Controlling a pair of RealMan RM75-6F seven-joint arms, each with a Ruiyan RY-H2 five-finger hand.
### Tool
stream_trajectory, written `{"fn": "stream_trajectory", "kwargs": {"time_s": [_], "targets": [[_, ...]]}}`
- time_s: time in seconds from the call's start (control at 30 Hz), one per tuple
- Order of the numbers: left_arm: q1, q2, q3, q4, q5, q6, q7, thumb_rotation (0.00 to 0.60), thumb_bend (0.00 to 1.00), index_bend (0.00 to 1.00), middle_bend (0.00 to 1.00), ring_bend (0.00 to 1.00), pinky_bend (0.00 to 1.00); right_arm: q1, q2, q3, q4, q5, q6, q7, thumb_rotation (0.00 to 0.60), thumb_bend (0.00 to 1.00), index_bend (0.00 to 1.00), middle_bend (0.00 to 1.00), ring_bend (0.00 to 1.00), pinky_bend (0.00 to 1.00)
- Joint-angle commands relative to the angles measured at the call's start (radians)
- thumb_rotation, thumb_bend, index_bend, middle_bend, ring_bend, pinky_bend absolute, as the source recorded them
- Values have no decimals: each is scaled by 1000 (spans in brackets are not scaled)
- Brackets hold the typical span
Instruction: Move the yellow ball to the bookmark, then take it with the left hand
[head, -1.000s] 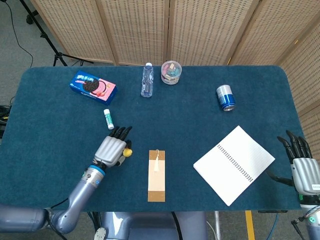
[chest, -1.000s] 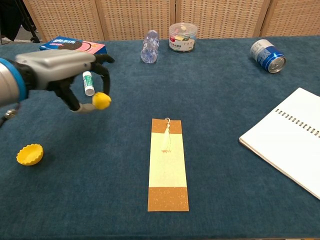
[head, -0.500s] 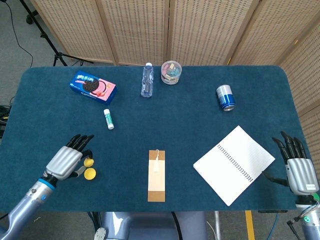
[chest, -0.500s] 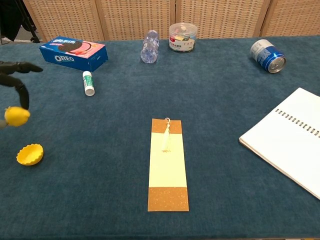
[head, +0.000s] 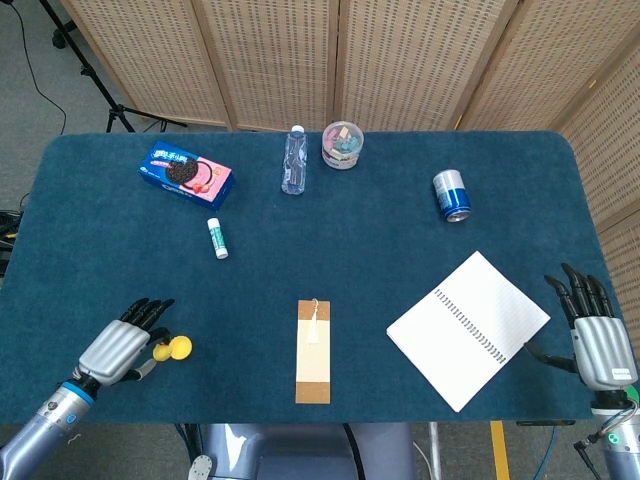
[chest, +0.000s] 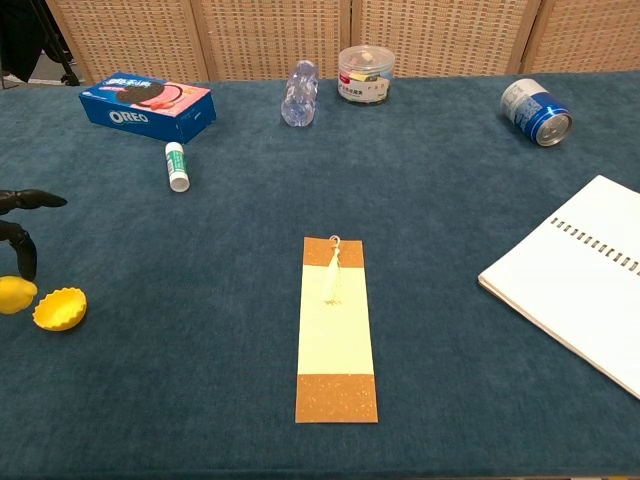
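brightness: both views are evenly and brightly lit, with no dim corners.
light source: soft and diffuse, seemingly from overhead; no lamp shows.
shadows: faint and short; the bookmark (chest: 337, 329) casts almost none, and the water bottle (head: 292, 160) and soda can (chest: 535, 112) show only thin dark edges on the blue table cloth (chest: 450, 400).
glare: the open notebook (head: 468, 329) page is close to washed out; small highlights sit on the can and the clear tub (chest: 365, 73).
focus: sharp across the table in both views; cloth texture reads clearly near the chest camera.
blur: no motion smear visible.
distortion: the head view bends the table's far edge slightly.
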Motion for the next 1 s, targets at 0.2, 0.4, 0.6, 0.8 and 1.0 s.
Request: {"fn": "stream_trajectory", "kwargs": {"time_s": [0.2, 0.4, 0.6, 0.8, 1.0], "targets": [[-15, -49, -38, 34, -5, -55, 0, 600, 408, 531, 0, 0, 0, 1, 1, 1, -1, 5, -9, 1, 600, 0, 105, 0, 0, 0], [-16, -82, -58, 43, -31, -93, 49, 600, 408, 531, 0, 0, 0, 1, 3, 1, -3, 6, -14, 5, 600, 0, 105, 0, 0, 0], [-12, -87, -69, 40, -40, -107, 70, 600, 401, 499, 0, 0, 0, 0, 5, 1, -4, 6, -15, 6, 600, 0, 105, 0, 0, 0], [-12, -82, -73, 36, -40, -122, 66, 600, 375, 288, 0, 0, 0, 0, 6, 1, -5, 7, -18, 6, 600, 0, 105, 0, 0, 0], [-8, -70, -77, 26, -25, -115, 47, 600, 365, 217, 0, 0, 0, 0, 6, 2, -6, 6, -18, 5, 600, 0, 105, 0, 0, 0]]}}
